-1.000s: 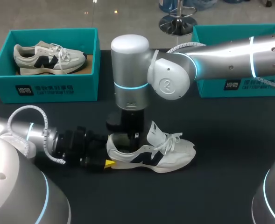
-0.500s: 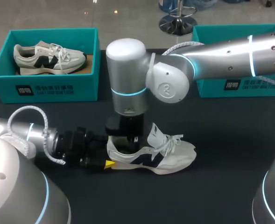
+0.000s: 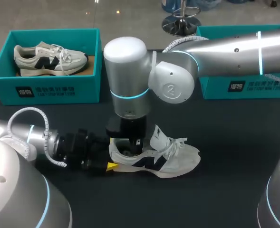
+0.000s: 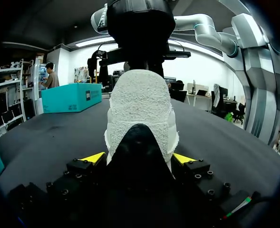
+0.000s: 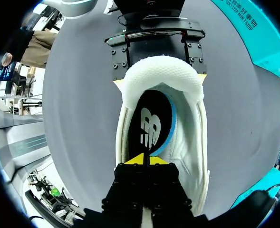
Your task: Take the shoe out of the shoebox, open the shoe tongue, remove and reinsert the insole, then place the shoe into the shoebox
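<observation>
White sneaker (image 3: 155, 159) is laid on its sole on the black table (image 3: 235, 161), toe pointed toward the right side, outside both boxes. The heel is clamped by the left gripper (image 4: 139, 159): 2 yellow tips are seen pressed on the 2 sides of the heel, low near the sole. The left arm (image 3: 30, 137) is stretched low along the table behind the shoe.

The right arm (image 3: 128, 85) is held upright over the sneaker's opening, and the right gripper (image 5: 143, 160) is lowered into it. Its 2 yellow tips are brought together on the black, blue-edged insole (image 5: 151, 126). The insole is pinched between them. The tongue (image 3: 159, 135) is pulled up and forward, and the laces (image 3: 177, 142) are left loose over the front.

1 teal shoebox (image 3: 2, 76) is placed at the far left with a second sneaker (image 3: 49, 58) lying inside. Another teal shoebox (image 3: 216, 90) is set at the far right, partly covered by the right arm; its inside is not seen.
</observation>
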`<move>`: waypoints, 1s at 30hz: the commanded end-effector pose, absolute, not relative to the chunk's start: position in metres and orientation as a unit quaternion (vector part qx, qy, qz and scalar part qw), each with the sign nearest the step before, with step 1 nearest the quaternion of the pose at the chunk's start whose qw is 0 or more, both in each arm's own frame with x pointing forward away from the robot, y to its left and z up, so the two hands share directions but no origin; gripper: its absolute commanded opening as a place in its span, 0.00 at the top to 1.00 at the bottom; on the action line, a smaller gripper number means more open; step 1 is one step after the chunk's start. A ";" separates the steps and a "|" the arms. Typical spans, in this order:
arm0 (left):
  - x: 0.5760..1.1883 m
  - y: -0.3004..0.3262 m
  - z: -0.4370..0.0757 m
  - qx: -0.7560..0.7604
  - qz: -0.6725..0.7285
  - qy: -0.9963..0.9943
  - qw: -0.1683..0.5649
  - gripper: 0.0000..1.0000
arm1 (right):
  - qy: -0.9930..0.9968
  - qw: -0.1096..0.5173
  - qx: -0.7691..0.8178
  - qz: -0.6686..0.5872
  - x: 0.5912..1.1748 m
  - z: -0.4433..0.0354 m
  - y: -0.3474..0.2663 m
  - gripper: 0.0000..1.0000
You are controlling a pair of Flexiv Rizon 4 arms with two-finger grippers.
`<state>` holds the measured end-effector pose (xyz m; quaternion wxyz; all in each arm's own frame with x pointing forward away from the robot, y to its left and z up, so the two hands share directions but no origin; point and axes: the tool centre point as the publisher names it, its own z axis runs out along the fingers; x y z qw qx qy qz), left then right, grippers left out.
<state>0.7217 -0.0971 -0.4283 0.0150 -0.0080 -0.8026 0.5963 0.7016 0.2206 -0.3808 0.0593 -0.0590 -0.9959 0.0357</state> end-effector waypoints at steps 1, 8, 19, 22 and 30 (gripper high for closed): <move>0.726 -0.100 -0.430 -0.007 0.596 -0.803 0.015 1.00 | -0.996 0.048 -0.059 0.036 0.698 -0.370 0.216 1.00; 0.726 -0.100 -0.430 -0.007 0.596 -0.803 0.015 1.00 | -0.996 0.035 -0.064 0.044 0.708 -0.356 0.207 1.00; 0.726 -0.100 -0.430 -0.007 0.596 -0.803 0.015 1.00 | -0.996 0.023 -0.079 0.043 0.726 -0.343 0.187 1.00; 0.726 -0.100 -0.430 -0.007 0.596 -0.803 0.015 1.00 | -0.996 0.015 -0.082 0.036 0.730 -0.334 0.186 1.00; 0.726 -0.100 -0.430 -0.007 0.596 -0.803 0.015 1.00 | -0.996 -0.007 -0.087 0.016 0.743 -0.316 0.187 1.00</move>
